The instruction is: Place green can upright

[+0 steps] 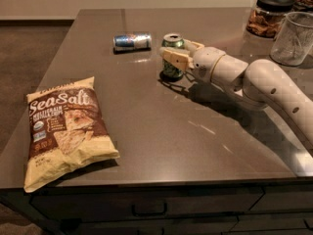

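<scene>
The green can stands upright on the dark table, toward the back middle, its silver top with the pull tab facing up. My gripper reaches in from the right and is open around the can's upper body. One cream finger crosses the can's front and the other sits behind it on the right. The can's base appears to rest on the tabletop.
A blue-and-silver can lies on its side just left of the green can. A sea-salt chip bag lies at the front left. A snack jar with a black lid and a clear plastic cup stand at the back right.
</scene>
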`<action>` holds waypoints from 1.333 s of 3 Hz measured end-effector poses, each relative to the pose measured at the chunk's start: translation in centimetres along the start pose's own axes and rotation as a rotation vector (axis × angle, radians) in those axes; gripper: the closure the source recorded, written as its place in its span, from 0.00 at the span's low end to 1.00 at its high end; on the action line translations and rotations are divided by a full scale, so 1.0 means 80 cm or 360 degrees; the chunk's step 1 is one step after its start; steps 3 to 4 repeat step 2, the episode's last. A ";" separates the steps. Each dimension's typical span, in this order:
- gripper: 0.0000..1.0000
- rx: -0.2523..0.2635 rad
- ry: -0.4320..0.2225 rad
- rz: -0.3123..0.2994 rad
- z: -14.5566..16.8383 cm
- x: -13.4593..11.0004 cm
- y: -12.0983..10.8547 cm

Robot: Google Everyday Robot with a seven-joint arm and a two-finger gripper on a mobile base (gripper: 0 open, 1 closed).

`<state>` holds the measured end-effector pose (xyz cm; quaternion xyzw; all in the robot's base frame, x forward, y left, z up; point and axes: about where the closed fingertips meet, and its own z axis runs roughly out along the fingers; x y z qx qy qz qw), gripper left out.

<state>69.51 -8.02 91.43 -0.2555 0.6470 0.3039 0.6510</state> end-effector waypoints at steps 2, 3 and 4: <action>0.00 -0.0006 0.0000 -0.0001 0.002 0.000 0.003; 0.00 -0.0006 0.0000 -0.0001 0.002 0.000 0.003; 0.00 -0.0006 0.0000 -0.0001 0.002 0.000 0.003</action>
